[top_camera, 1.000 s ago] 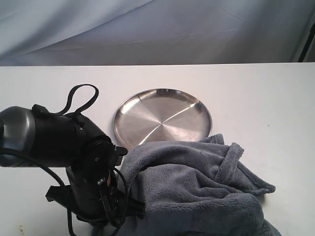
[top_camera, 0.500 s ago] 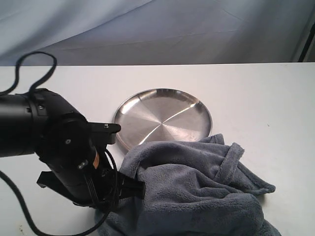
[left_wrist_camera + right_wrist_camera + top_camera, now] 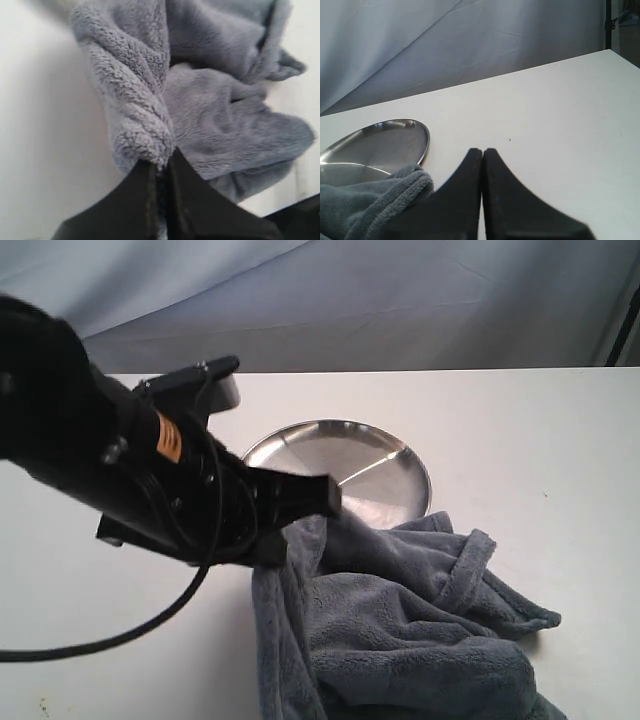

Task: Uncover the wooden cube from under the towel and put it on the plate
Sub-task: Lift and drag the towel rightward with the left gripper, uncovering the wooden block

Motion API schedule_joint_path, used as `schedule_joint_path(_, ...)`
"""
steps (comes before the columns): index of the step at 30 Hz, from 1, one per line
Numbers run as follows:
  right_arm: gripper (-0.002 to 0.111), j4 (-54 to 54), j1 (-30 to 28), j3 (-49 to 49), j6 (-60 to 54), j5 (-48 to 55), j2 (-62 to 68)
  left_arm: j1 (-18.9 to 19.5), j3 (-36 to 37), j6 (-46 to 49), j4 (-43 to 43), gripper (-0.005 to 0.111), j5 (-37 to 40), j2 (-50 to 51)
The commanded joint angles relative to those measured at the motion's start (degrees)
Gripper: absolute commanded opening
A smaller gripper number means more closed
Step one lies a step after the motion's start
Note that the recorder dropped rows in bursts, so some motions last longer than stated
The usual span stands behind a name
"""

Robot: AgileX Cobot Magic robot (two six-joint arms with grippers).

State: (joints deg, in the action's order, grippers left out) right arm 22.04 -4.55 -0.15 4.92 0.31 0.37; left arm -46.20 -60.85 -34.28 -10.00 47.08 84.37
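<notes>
Exterior view: the left gripper (image 3: 322, 502), at centre-left of the frame, is clamped on an edge of the towel (image 3: 420, 630) and holds that edge raised. The cloth hangs from the jaws toward the lower middle, while the rest lies heaped at lower right, hiding the lower rim of the plate (image 3: 395, 455). The left wrist view confirms the pinch: a thick fleece fold sits between the closed fingers. The right gripper (image 3: 482, 152) has its fingers pressed together with nothing between them, well above the white table (image 3: 520, 440), with the plate and a towel fold near it. The wooden cube shows in no view. I judge it lies under the heap, though just where cannot be told. So uncovering is only begun: the towel must come clear, then the cube must be grasped and set on the plate, which is bare.
</notes>
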Motion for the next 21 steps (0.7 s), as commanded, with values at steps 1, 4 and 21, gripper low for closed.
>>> schedule_joint_path(1, 0.003, 0.28, 0.0, 0.15, 0.23, 0.68, -0.37, -0.05, -5.87, 2.19, -3.12, 0.0, -0.67, -0.68)
schedule_joint_path(4, 0.003, 0.28, 0.0, 0.15, 0.23, 0.68, -0.37, -0.05, -9.16, 2.19, -3.12, 0.0, -0.9, -0.68)
schedule_joint_path(21, 0.003, 0.28, 0.0, 0.15, 0.23, 0.68, -0.37, -6.58, -13.09, 9.3, -15.58, 0.0, -26.45, 8.37)
